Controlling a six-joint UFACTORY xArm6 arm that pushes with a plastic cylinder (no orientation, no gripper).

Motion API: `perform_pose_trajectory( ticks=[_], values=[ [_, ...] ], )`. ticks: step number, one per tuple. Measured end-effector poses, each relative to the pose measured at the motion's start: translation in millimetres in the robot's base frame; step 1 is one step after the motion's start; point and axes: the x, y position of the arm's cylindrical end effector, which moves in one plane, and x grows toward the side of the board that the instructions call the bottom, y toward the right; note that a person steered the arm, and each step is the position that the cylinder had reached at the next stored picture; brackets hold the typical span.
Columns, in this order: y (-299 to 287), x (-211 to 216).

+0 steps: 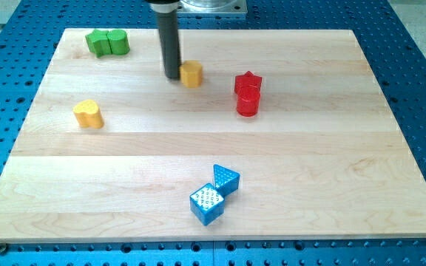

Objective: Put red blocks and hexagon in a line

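Pressing against the left side of the yellow hexagon (191, 74), my tip (172, 76) stood on the wooden board (198, 140) in the far middle of the single camera view, the rod rising straight up and out of the top of the view. The arm carried no claw at all, only this rod, so nothing could be apart, together or clamped; contact with the hexagon looked likely, though a hairline gap could not be ruled out. That placement read as a push toward the right, since the red star (248, 81) and the red cylinder (247, 103) sat just to the right, touching each other, the star farther away and the cylinder nearer. Those two already formed a short near-to-far line, and the hexagon lay off it to the left, so the line was judged unfinished.

Bare wood lay between the hexagon and the red pair, giving a free path. The far edge of the board was near the hexagon, so pushing farther away left little margin. The other blocks stood well apart from this work: a yellow heart (88, 114) at the left, two green blocks (108, 42) touching in the far left corner, and a blue triangle (225, 178) touching a blue cube (207, 203) near the front edge
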Motion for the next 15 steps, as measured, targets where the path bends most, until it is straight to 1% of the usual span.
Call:
perform_pose_trajectory(
  ticks=[1, 3, 4, 5, 6, 7, 8, 10, 12, 15],
  values=[
    [27, 1],
    [51, 3],
    [29, -5],
    [-56, 28],
    [-7, 48],
    [49, 37],
    [59, 14],
    [79, 9],
    [79, 0],
    [98, -3]
  ],
)
